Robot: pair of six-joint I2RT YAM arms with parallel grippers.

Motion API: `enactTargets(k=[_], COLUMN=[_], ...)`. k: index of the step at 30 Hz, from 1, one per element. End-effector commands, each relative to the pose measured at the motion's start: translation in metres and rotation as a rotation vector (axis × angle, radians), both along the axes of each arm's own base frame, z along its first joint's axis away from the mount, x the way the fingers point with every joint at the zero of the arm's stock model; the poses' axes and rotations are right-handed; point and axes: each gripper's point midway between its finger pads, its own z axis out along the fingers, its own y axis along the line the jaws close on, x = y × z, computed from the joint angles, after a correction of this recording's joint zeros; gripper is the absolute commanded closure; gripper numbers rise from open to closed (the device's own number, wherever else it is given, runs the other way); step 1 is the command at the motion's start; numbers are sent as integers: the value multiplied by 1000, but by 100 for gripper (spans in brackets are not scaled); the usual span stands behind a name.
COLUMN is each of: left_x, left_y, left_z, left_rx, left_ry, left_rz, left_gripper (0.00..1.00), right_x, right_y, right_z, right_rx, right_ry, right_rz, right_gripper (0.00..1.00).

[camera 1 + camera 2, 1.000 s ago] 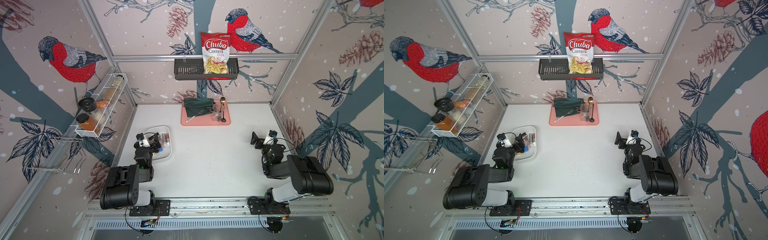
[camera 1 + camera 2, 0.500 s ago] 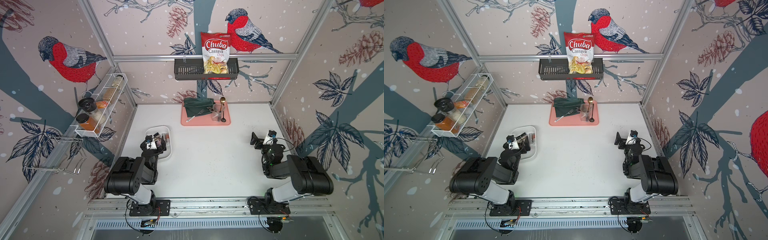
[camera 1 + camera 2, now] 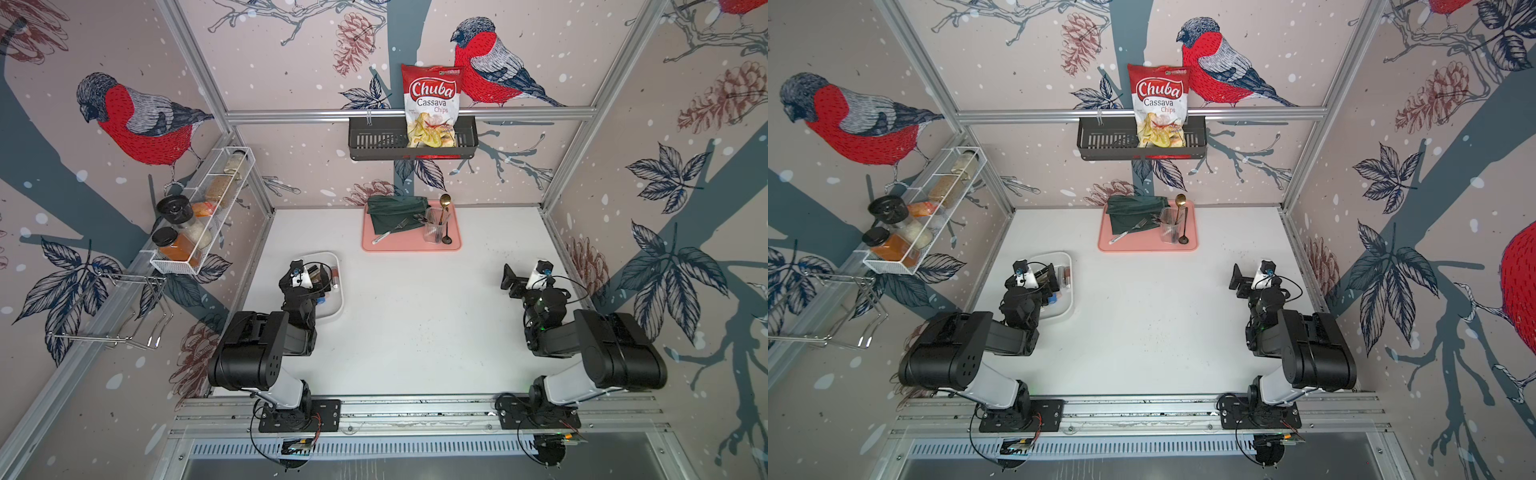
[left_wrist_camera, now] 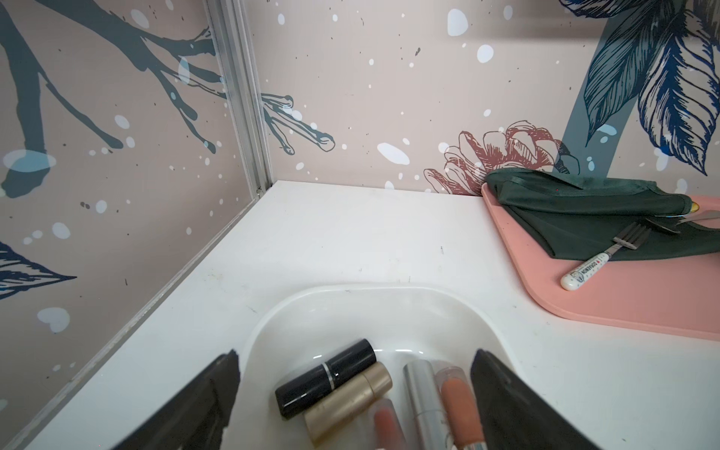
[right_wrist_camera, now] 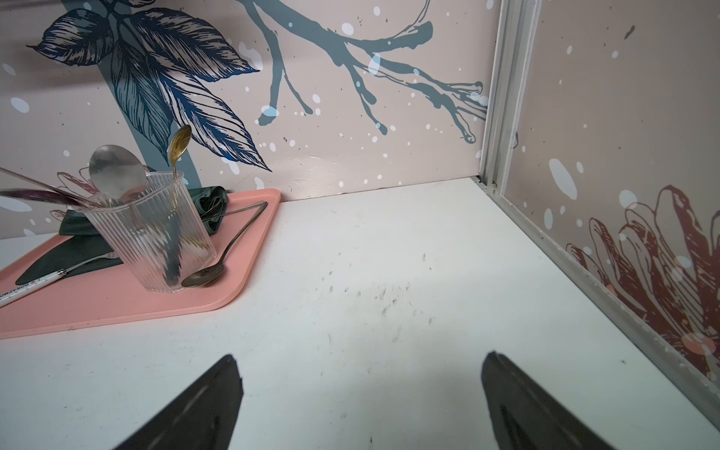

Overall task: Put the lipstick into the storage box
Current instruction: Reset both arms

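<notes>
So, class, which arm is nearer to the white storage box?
Left. The left arm reaches over the storage box, its jaws open directly above the lipsticks lying inside. The right arm is far across the table, jaws open and empty.

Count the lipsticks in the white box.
5, all in the storage box: black lipstick, gold lipstick, blurred pink lipstick, silver lipstick, orange lipstick. The left hand may hide more.

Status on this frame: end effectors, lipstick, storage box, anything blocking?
Left end effector open, empty, over storage box. Right end effector open, empty, over bare table. Several lipsticks lying inside it. Nothing obstructing.
</notes>
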Motion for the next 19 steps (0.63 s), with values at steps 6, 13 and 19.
enactTargets(k=[6,13,19], left_x=[0,0,0], left_y=[2,1,1], left_z=[3,3,3], left_rx=[0,0,0], left_ry=[-13,-14,-14], left_rz=[9,8,8], left_gripper=[1,1,1], right_x=[1,2,1], right_y=[0,0,0], right_z=[6,5,6], right_rx=[2,-9,-10], right_ry=[-23,-19,-23], right_rz=[-4,-15,-20], right_gripper=[0,0,0])
